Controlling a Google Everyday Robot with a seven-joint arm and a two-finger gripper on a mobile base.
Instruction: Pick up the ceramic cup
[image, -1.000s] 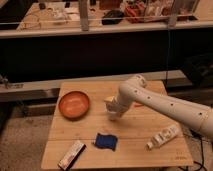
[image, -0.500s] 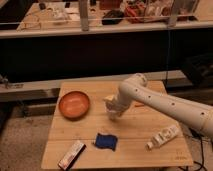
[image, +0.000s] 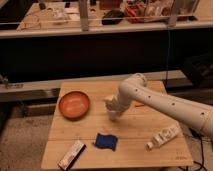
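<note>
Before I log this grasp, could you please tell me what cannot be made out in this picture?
- Camera view: the gripper, low over the table right of the orange bowl, covers part of a pale object; a cup cannot be confirmed.
- Camera view: an orange item is mostly hidden behind the arm.

A lab or workshop is suggested. Cluttered benches (image: 50, 15) are seen behind the gripper (image: 114, 113), itself held over a wooden table (image: 135, 142).

gripper (image: 114, 112) above table (image: 140, 131), perhaps hiding cup, arm (image: 165, 102) cropped
</note>
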